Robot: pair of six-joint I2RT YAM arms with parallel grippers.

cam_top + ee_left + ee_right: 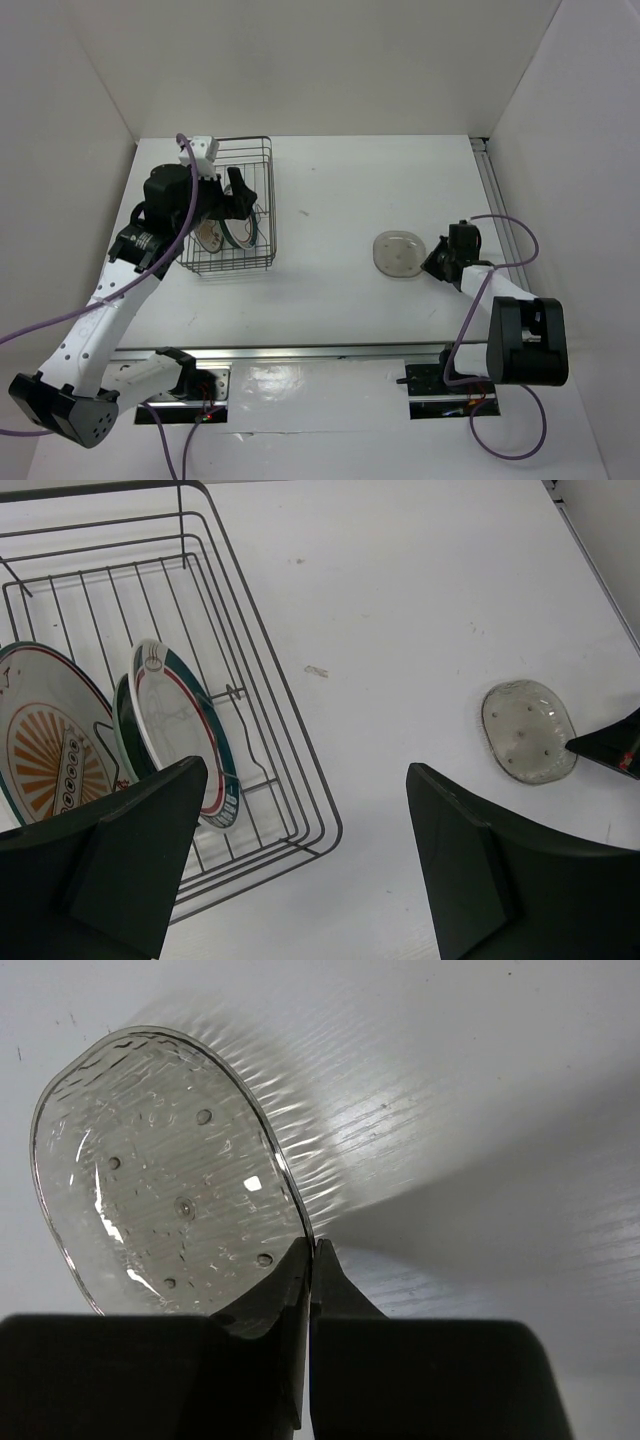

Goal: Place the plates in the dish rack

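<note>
On the left, my left pincer [236, 188] hangs over the dish rack [270, 205], its two dark fingers [140, 840] spread wide apart and holding nothing. From the left wrist view I look down between them at the rack's right wall and the white surface [330, 200] beside it. The rack sits at the far left of the surface, its long side running from far to near. Two plates stand on edge in its near part. The sunburst plate [50, 750], white with an orange rayed centre, is on the left. The teal plate [175, 725], with its dark blue-green rim, is just to the right of it, close alongside. Both faces lean slightly, and I cannot tell whether the two plates touch. To the right of the rack comes a broad stretch of bare surface. The clear plate [398, 252] lies well apart from the rack, on the right half of the surface, greyish and see-through with small dots in its base. My right pincer [310, 1252] is closed on this plate. Its two fingers are pressed together, and the plate's rim is pinched between their tips at its right edge. From the wrist view I cannot tell whether the plate rests flat or is tipped up off the surface.
</note>
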